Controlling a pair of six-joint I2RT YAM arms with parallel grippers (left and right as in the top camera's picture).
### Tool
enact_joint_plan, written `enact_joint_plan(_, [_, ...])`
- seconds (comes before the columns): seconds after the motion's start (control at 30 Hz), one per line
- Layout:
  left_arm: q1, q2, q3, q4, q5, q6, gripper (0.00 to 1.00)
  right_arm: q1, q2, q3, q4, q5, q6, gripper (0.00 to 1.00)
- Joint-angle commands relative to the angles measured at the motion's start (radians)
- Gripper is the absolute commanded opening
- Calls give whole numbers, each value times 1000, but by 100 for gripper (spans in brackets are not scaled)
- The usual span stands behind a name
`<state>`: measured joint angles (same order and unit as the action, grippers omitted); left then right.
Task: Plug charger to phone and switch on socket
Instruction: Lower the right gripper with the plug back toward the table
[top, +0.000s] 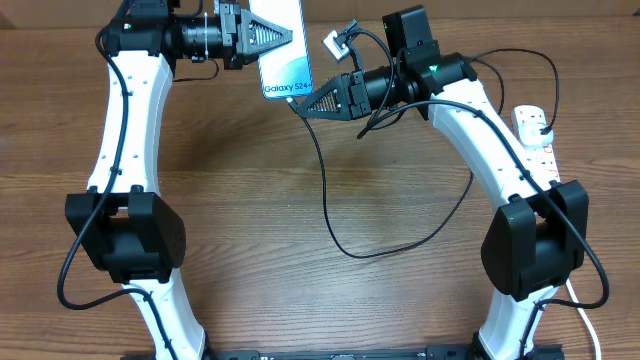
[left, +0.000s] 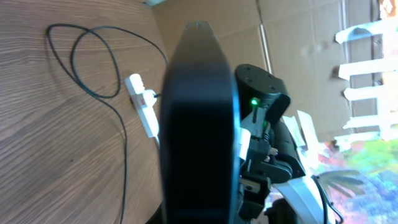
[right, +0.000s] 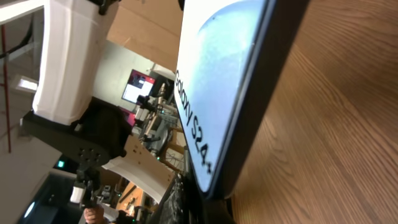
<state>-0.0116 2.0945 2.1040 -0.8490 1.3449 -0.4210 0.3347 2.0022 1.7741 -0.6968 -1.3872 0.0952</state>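
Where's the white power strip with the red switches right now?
Overhead, the white power strip lies on the table's right side, partly hidden behind the right arm's white link, well right of the slim teal-screened smartphone.

Both arms reached forward, wrists turned inward toward each other. The left end effector (top: 287, 38) clamped the phone (top: 285, 68); the right end effector (top: 307, 103) pinched the charger (top: 324, 190) tip, fingers nearly together.

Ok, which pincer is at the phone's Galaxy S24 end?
The right pincer, its tips at the lettered end of the phone where the charger starts; the left pincer grips it farther up.
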Motion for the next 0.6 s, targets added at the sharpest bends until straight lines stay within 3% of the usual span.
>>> enact_joint_plan(0.0, [-11, -30, 9, -6, -63, -14, 4, -2, 1, 6, 14, 6, 10, 4])
enact_joint_plan(0.17, [2, -30, 9, -3, -267, -26, 4, 18, 1, 6, 5, 12, 10, 4])
enact_joint_plan(0.37, [3, -30, 9, 2, -234, -189, 4, 22, 1, 6, 17, 84, 67, 4])
enact_joint_plan(0.57, [25, -30, 9, 12, -338, -195, 4, 22, 1, 6, -37, 178, 66, 4])
